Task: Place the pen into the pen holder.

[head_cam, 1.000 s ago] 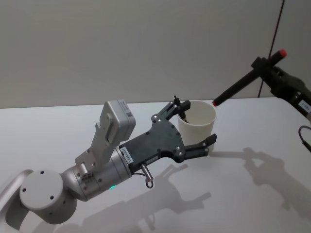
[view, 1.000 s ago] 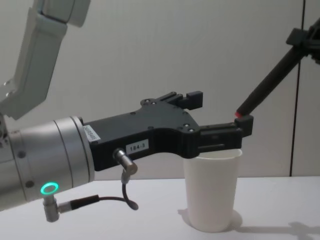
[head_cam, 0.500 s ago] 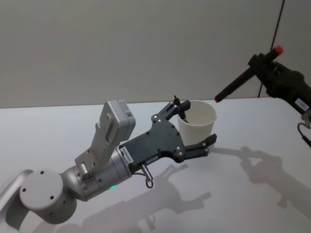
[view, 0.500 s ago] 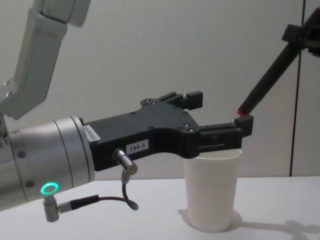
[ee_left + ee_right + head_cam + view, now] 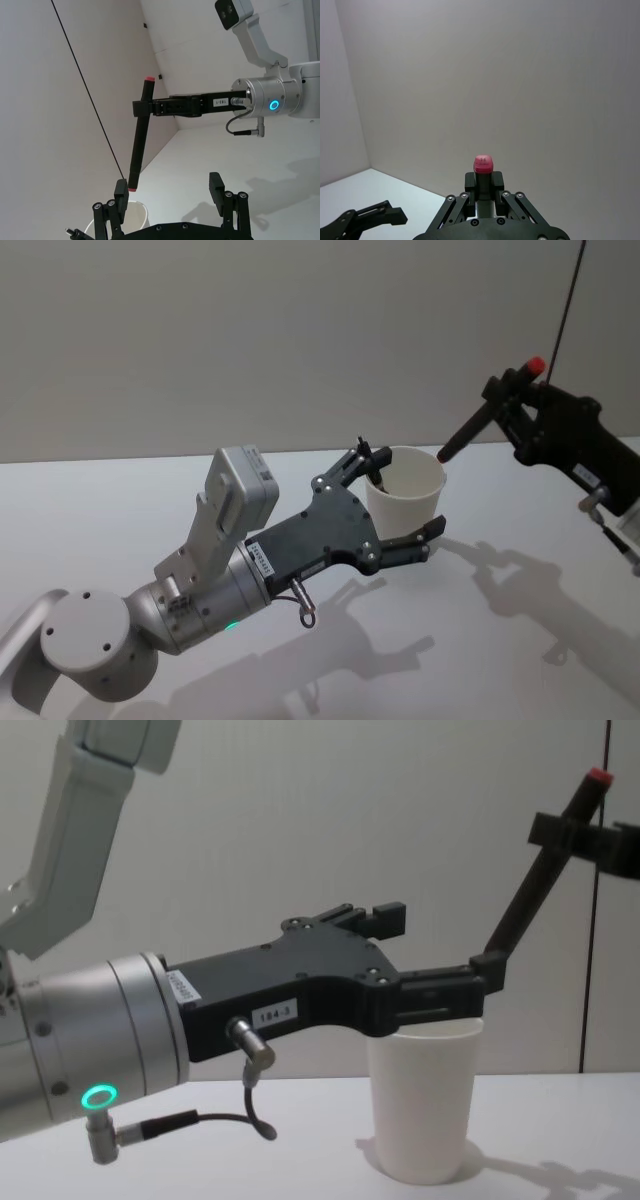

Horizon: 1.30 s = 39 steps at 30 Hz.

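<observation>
The left gripper (image 5: 400,505) straddles the pen holder (image 5: 405,492), fingers spread, not pinching; at its two o'clock the right gripper (image 5: 515,410) is clamped on the pen (image 5: 480,420), tilted, tip just outside the rim; lowered so, it could strike the rim and tip the cup.
</observation>
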Motion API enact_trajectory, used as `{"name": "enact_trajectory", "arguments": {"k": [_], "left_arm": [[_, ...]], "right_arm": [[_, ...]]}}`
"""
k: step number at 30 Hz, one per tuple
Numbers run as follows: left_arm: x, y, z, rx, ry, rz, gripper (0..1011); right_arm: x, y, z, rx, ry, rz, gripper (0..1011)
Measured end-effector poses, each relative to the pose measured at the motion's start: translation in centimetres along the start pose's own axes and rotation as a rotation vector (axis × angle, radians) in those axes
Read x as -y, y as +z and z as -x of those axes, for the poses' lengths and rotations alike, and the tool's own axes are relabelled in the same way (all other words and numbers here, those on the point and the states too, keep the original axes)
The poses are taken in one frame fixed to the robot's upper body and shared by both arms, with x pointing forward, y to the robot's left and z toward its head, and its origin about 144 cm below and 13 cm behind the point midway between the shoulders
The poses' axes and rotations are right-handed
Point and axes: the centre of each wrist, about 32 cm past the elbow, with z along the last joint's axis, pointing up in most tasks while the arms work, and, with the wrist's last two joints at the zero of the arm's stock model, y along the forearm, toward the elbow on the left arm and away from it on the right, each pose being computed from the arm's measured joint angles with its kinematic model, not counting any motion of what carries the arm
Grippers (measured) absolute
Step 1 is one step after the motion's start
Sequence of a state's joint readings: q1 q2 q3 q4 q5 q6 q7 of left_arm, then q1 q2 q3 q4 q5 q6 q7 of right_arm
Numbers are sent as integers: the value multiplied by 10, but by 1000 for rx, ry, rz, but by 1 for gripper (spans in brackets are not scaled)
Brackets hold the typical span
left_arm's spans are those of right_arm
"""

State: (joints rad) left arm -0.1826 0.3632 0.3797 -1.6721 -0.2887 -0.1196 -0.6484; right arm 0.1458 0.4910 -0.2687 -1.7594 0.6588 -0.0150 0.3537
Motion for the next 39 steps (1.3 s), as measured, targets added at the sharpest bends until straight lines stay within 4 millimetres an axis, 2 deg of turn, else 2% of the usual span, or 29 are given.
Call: {"name": "enact_trajectory", "arguments": {"k": [16,39], "left_arm": [[0,0,0,0,0,0,1001],[0,0,0,0,0,0,1001]], "right_arm": [[-14,-12,5,137,-17,-26,189],[-24,-22,12,109,-31,50,189]]}}
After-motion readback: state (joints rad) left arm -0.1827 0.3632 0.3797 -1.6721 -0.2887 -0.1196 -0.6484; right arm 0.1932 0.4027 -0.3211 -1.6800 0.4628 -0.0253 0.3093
